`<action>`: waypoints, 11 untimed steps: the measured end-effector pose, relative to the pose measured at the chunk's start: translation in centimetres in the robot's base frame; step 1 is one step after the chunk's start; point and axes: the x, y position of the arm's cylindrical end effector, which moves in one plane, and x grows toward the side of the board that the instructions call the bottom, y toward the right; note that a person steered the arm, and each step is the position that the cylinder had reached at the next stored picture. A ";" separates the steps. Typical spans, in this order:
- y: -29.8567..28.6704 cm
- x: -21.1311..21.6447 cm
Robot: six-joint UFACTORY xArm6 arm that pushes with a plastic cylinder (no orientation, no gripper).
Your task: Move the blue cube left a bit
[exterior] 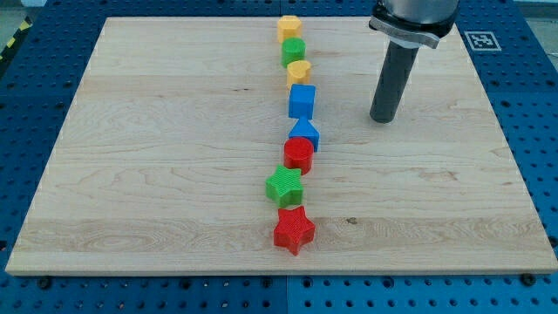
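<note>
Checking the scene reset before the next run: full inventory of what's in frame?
wooden board: 1, light wood, fills most of the view
blue perforated table: 1, blue, around the board
marker tag: 1, black and white, the view's top right, off the board
yellow block: 1, top of the column, shape unclear
green block: 1, just below it, rounded
yellow heart-like block: 1, third down
blue cube: 1, fourth down
blue block: 1, below the cube, shape unclear
red block: 1, touching that blue block, rounded
green star: 1, lower still
red star: 1, bottom of the column
my tip: 1, dark rod, to the view's right of the blue cube, apart from it
</note>
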 end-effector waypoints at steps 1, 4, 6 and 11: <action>0.0 0.0; -1.4 -1.2; -5.8 -1.2; -7.8 -1.4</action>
